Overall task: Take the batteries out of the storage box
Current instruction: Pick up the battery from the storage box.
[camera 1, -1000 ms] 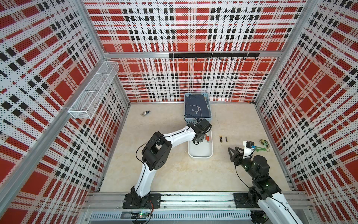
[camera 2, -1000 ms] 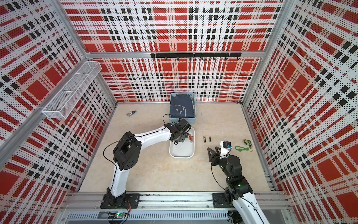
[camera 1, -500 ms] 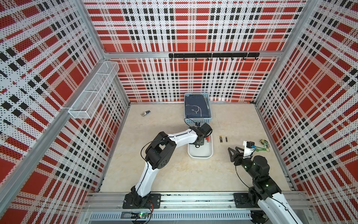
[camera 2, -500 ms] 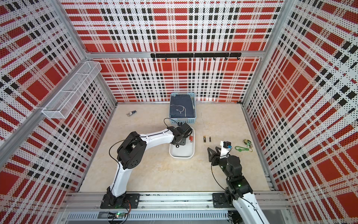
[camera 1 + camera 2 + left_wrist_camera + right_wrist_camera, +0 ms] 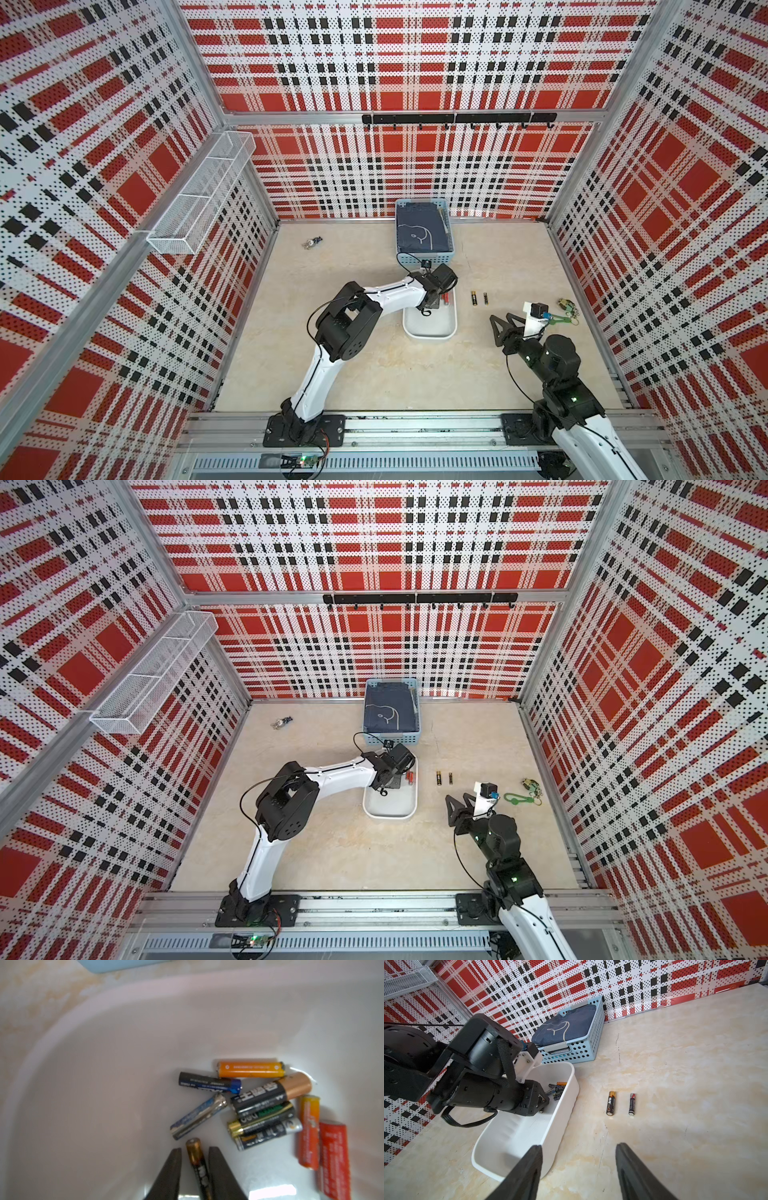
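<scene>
The white storage box (image 5: 430, 334) (image 5: 390, 814) lies mid-table, its wall curving through the left wrist view (image 5: 104, 1022). Several batteries (image 5: 264, 1103) (image 5: 557, 1089), orange, red, black-and-gold and blue-grey, are heaped at its far end. My left gripper (image 5: 194, 1149) (image 5: 432, 301) reaches down into that end. It is closing on a slim black-and-gold battery (image 5: 197, 1159) that lies lengthwise between the fingers. Two more batteries (image 5: 473, 298) (image 5: 632, 1104) lie side by side on the table right of the box. My right gripper (image 5: 578, 1146) (image 5: 503, 320) hovers open and holds nothing, near the box's near right corner.
A light blue slatted basket (image 5: 419, 259) with dark cloth stands right behind the box. Keys (image 5: 311, 242) lie at the far left, and a key bunch with a green clip (image 5: 565, 309) at the right. A wire shelf (image 5: 199, 195) hangs on the left wall.
My left gripper has sunk lower into the box's far end and its jaws have narrowed around one battery. The right arm has not moved.
</scene>
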